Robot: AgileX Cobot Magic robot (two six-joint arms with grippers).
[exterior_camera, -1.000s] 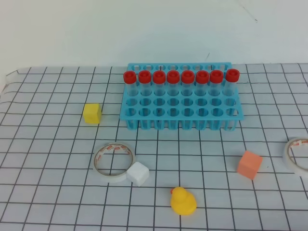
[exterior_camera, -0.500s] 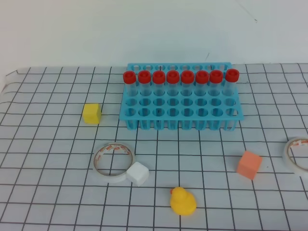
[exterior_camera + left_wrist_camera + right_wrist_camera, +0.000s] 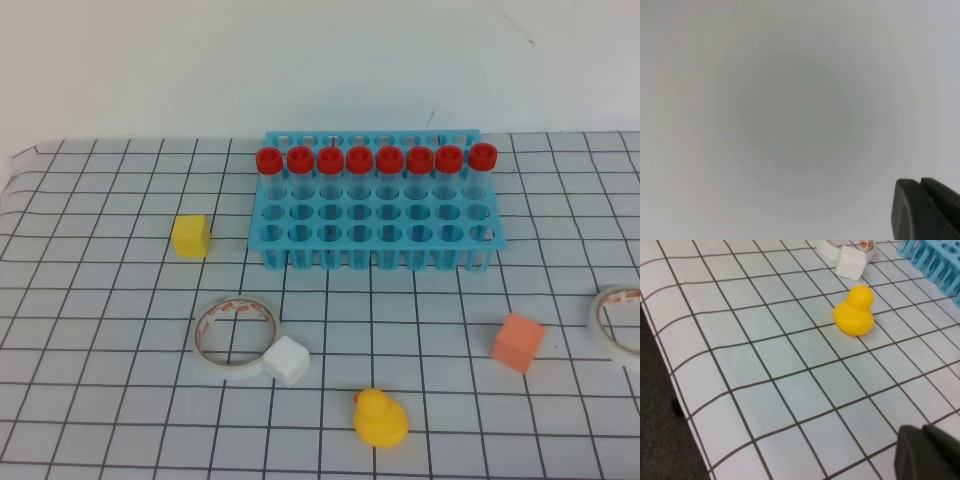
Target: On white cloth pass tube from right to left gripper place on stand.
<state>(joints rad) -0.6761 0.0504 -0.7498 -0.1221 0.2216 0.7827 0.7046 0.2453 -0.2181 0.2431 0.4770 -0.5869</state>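
The white cloth (image 3: 100, 300) with its black grid covers the table. The blue stand (image 3: 375, 235) sits at the back centre, and several red-capped tubes (image 3: 390, 165) stand upright in one row of it. No arm shows in the exterior high view. In the left wrist view my left gripper (image 3: 921, 200) shows at the lower right, fingers pressed together, against a blank pale blur. My right gripper (image 3: 922, 442) is shut and empty low over the cloth (image 3: 790, 390) near its front edge. A corner of the stand (image 3: 940, 260) appears far off.
A yellow duck (image 3: 380, 418) (image 3: 855, 312) sits front centre. A white cube (image 3: 286, 360) (image 3: 850, 264) touches a tape roll (image 3: 235, 335). A yellow cube (image 3: 191, 235) lies left, an orange cube (image 3: 518, 341) right, another tape roll (image 3: 612, 322) at the right edge.
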